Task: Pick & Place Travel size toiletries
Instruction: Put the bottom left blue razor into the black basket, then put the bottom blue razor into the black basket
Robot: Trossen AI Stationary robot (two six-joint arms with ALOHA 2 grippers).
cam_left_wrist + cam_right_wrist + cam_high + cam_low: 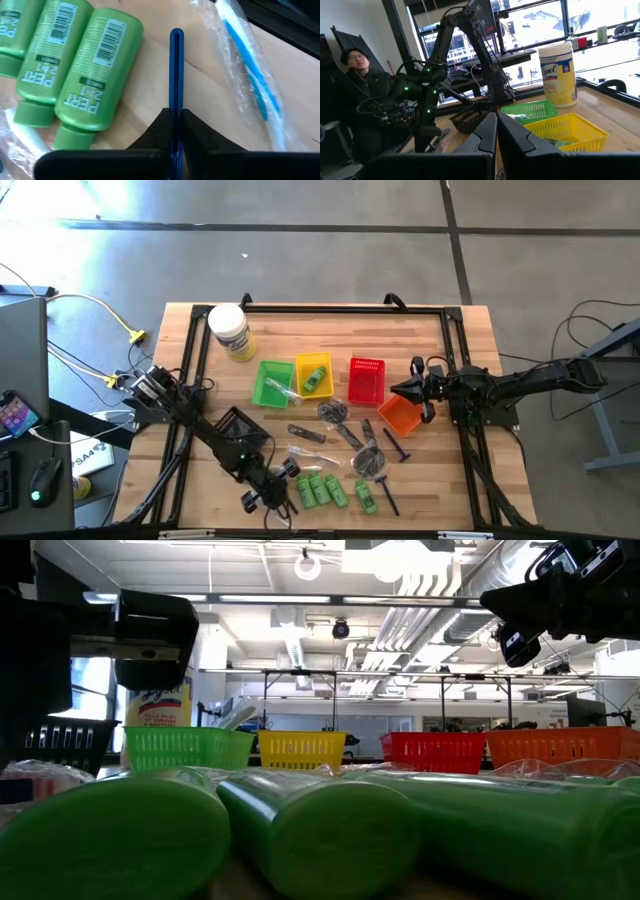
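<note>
I have the left gripper (176, 100) low over the near edge of the table, its jaws clamped on a slim blue stick (176, 75), just beside the row of green bottles (322, 490). My worry is that the thin stick could pivot or slide out as I carry it, since only its lower end is pinched, or that my wrist could nudge the bottles. The right gripper (497, 131) waits near the orange basket (401, 417), jaws together and empty. I count three bottles in the row, a fourth (366, 497) beside them, and another in the yellow basket (314, 376); five baskets in all.
</note>
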